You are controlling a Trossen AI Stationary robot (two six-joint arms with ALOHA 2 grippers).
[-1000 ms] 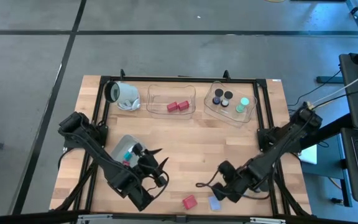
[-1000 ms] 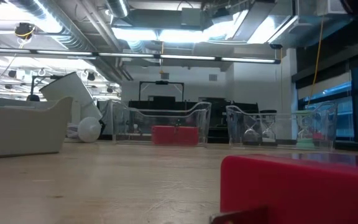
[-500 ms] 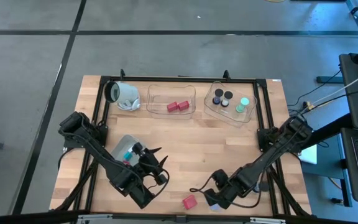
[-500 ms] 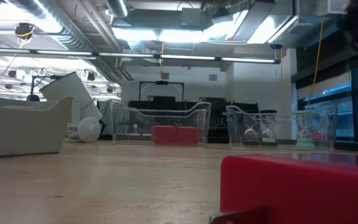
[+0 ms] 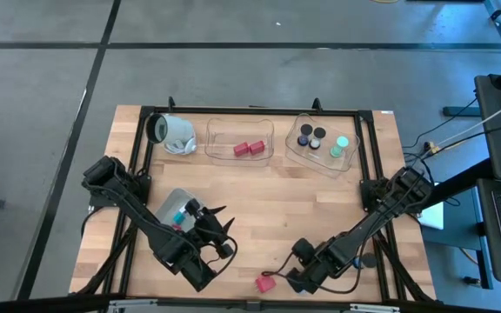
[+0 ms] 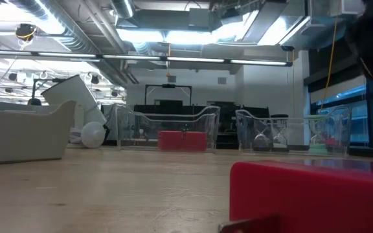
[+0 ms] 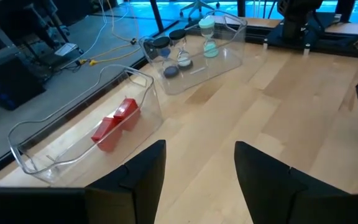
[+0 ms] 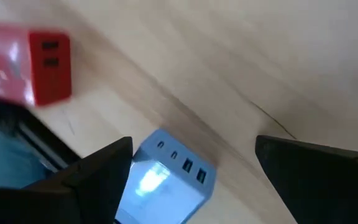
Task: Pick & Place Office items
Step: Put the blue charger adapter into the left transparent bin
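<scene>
At the table's near edge a light-blue block point(image 8: 166, 180) lies flat on the wood, with a red block point(image 5: 264, 283) just to its left. My right gripper point(image 5: 289, 280) points down over the blue block and is open, one finger on either side of it point(image 8: 191, 158). Whether a finger touches it, I cannot tell. My left gripper point(image 5: 216, 231) hangs open and empty above the near left of the table point(image 7: 197, 180). Two red blocks point(image 5: 248, 149) lie in a clear tray. Black cylinders point(image 5: 311, 136) and a mint-green disc point(image 5: 343, 142) sit in a second clear tray.
A grey-blue tray point(image 5: 174, 207) with small pieces lies under my left arm. A white cylinder with a dark end point(image 5: 170, 130) lies at the far left. The clear trays point(image 5: 239, 139) point(image 5: 322, 146) line the far edge. Bare wood lies between the trays and the grippers.
My right gripper has come down and moved toward the table's near edge and a little left, arriving over the blue block. Its fingers have stayed open. The blocks have not moved.
</scene>
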